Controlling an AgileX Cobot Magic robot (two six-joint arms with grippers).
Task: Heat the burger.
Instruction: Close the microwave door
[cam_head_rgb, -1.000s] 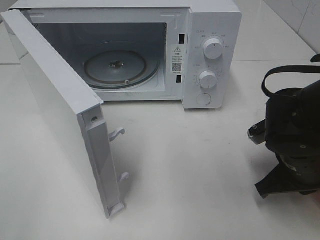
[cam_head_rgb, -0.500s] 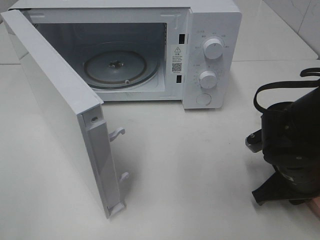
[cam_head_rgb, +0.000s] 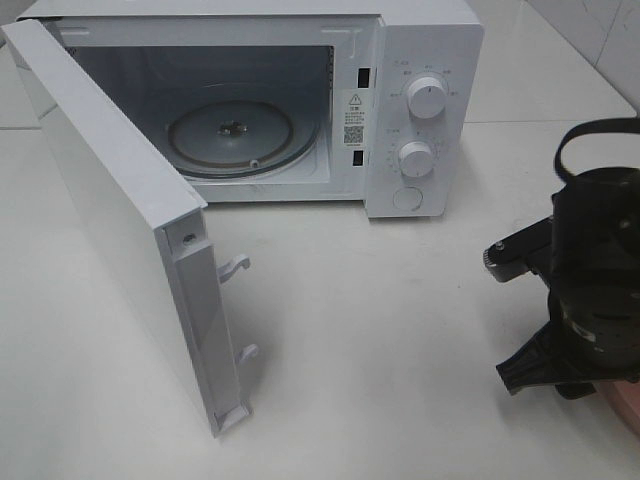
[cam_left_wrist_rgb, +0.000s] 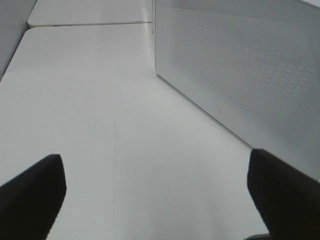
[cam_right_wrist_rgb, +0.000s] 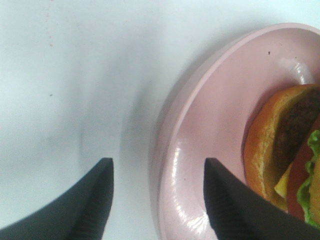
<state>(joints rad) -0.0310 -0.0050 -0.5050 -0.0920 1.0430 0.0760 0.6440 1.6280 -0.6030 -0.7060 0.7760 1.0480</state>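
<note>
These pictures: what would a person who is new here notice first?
Probably the white microwave at the back of the table, with its door swung wide open and the glass turntable bare. Next, the right gripper, jaws apart, straddles the rim of a pink plate near the table's right front edge; the burger lies on it.

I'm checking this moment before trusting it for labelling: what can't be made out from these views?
- Burger: cut off by the right wrist view's edge; in the high view the right arm hides it.
- Pink plate: only partly in frame; a sliver shows at the high view's edge.
- Dial markings beside the microwave knobs: too small to read.
- Left gripper: not in the high view.
</note>
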